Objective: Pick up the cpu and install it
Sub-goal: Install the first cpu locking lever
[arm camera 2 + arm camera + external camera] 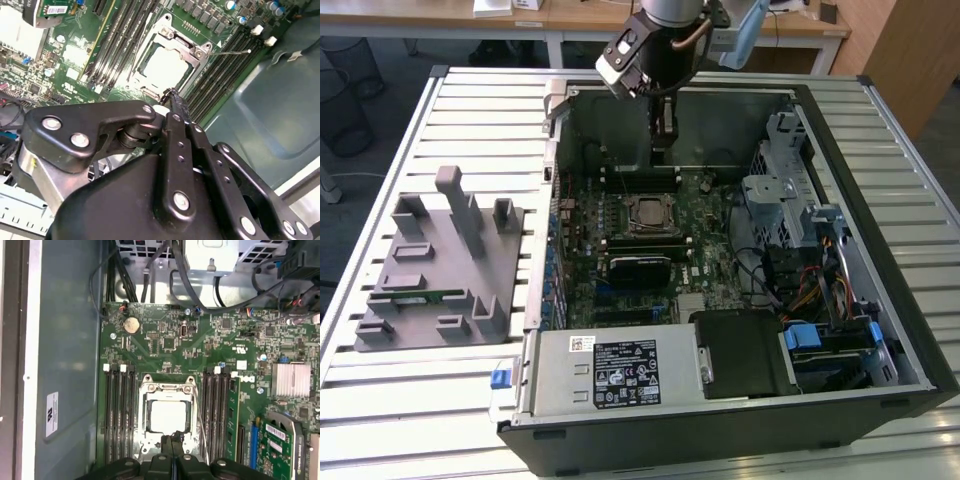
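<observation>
The arm [665, 30] comes down from the top of the exterior view into the open case [720, 120]. Its wrist is tilted and the gripper [663, 140] points down over the board [710, 235]. The fingers [167, 452] are pressed together, holding nothing. The cpu [167, 416] lies flat in its socket [167, 388], and in both wrist views the fingertips hang near that socket's edge.

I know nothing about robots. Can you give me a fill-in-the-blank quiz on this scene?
1. The cpu lies in its ____ on the green motherboard.
2. The end effector hangs over the open computer ____.
3. The moulded holder on the slatted table is ____ in colour.
Missing words: socket; case; grey.
</observation>
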Action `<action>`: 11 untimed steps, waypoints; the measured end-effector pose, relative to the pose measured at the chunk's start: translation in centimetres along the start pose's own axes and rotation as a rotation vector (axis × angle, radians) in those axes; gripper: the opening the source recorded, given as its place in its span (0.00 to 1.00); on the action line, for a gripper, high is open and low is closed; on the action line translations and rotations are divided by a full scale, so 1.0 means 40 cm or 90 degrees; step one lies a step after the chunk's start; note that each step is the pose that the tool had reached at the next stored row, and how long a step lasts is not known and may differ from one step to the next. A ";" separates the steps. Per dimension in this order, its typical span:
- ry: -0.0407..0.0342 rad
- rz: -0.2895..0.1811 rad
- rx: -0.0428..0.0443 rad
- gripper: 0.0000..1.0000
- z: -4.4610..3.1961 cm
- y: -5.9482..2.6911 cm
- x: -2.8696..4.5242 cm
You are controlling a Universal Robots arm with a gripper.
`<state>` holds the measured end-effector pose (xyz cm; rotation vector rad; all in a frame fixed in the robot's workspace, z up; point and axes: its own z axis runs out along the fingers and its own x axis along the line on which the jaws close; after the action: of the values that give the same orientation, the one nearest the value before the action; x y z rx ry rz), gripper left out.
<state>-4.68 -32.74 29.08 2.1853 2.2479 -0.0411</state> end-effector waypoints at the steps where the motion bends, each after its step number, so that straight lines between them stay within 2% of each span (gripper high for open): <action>1: -0.0013 -0.009 -0.0003 0.11 0.001 0.000 0.000; 5: -0.0047 -0.055 -0.0010 0.11 0.003 0.000 0.000; 11: -0.0060 -0.124 -0.0028 0.11 0.008 0.000 0.000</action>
<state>-4.68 -32.75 28.77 1.9514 2.4443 -0.0470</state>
